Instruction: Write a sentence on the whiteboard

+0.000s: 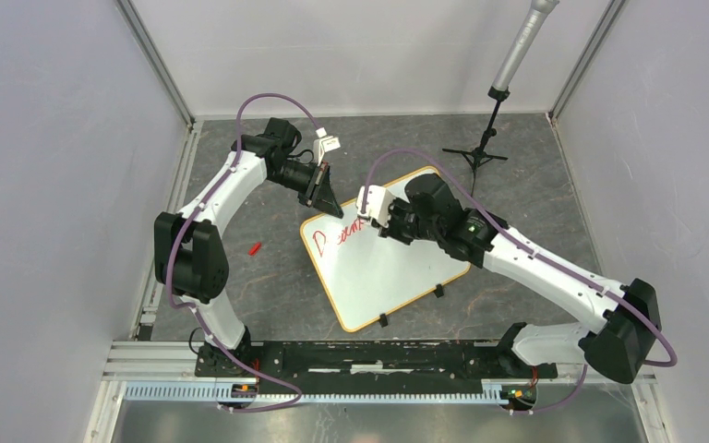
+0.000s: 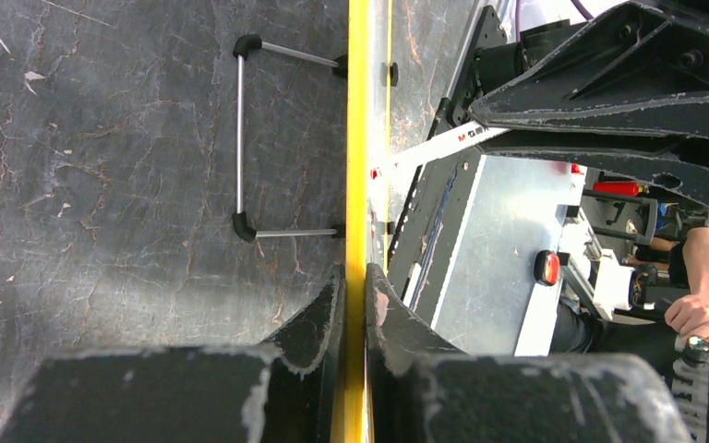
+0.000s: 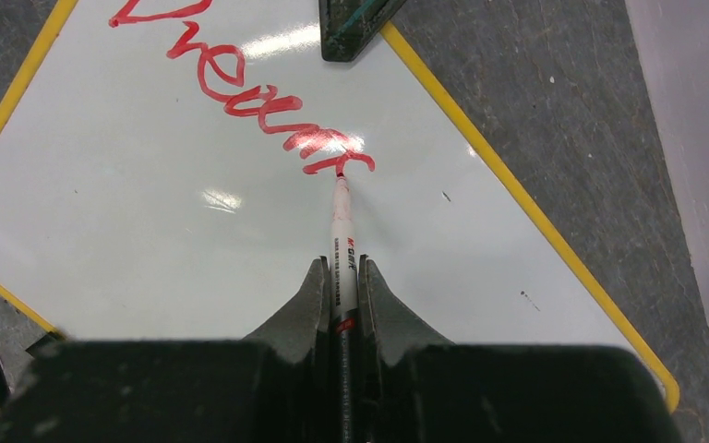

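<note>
The right gripper [image 3: 341, 277] has its jaws pinched on a white marker [image 3: 341, 226], whose red tip touches the whiteboard [image 3: 148, 240] at the end of the sentence [image 3: 240, 97], one slanted red word reading roughly "Dream". The left gripper [image 2: 355, 272] clamps the board's yellow rim at its far edge. The board is tilted up and skewed over the dark table [image 1: 268, 286] between the arms, a small red piece [image 1: 256, 248] apart to its left
</note>
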Available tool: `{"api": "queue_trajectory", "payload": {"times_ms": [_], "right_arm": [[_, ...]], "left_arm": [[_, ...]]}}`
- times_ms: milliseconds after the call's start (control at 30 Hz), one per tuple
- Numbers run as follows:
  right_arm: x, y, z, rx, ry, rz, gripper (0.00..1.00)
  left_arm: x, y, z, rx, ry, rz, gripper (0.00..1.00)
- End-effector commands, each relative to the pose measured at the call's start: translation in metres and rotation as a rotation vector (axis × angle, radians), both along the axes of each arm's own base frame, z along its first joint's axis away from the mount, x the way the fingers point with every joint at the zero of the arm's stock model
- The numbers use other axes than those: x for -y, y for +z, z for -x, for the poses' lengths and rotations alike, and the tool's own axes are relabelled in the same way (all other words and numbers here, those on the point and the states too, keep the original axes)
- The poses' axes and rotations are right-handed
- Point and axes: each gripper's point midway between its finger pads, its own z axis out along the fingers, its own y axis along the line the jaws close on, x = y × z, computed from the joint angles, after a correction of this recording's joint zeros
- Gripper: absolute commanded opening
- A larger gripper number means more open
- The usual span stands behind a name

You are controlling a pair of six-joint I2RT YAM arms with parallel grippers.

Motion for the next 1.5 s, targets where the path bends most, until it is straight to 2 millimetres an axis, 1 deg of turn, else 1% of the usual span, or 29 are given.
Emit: {"api": "queue_trajectory", "payload": {"times_ms": [0,133,300,400,667,767,933,1067,1167,1367,1467], "right_arm": [[0.018,-0.004,-0.009,0.015,-0.056,0.039,0.00],[0.019,-0.007,-0.006,0.003,-0.048,0.037,0.00],[0.014,-0.021,0.006,-0.071,-0.014,0.029,0.00],[0.012,-0.021,0.008,-0.076,-0.008,0.021,0.00],[-0.010,-0.005,0.013,-0.068,0.042,-0.007,0.00],[-0.019,0.010,0.012,-0.058,0.060,-0.035,0.00],[-0.023,0.038,0.018,-0.038,0.095,-0.081,0.00],[-0.016,0.050,0.022,-0.030,0.098,-0.095,0.00],[-0.003,0.052,0.017,-0.032,0.070,-0.101,0.00],[0.027,0.044,-0.001,-0.036,-0.003,-0.108,0.00],[0.034,0.043,-0.007,-0.025,-0.022,-0.108,0.00]], "left_arm": [[0.010,-0.015,0.012,-0.003,-0.071,-0.031,0.02],[0.010,-0.015,0.011,-0.004,-0.071,-0.032,0.02],[0.010,-0.016,0.011,-0.005,-0.071,-0.032,0.02],[0.010,-0.015,0.012,0.000,-0.073,-0.032,0.03],[0.010,-0.014,0.012,0.004,-0.073,-0.032,0.02],[0.009,-0.013,0.013,0.008,-0.074,-0.031,0.02],[0.010,-0.013,0.012,0.011,-0.077,-0.030,0.02],[0.010,-0.014,0.012,0.011,-0.079,-0.028,0.02],[0.010,-0.014,0.012,0.012,-0.079,-0.029,0.02],[0.010,-0.014,0.012,0.016,-0.081,-0.030,0.03],[0.010,-0.014,0.012,0.015,-0.082,-0.031,0.02]]}}
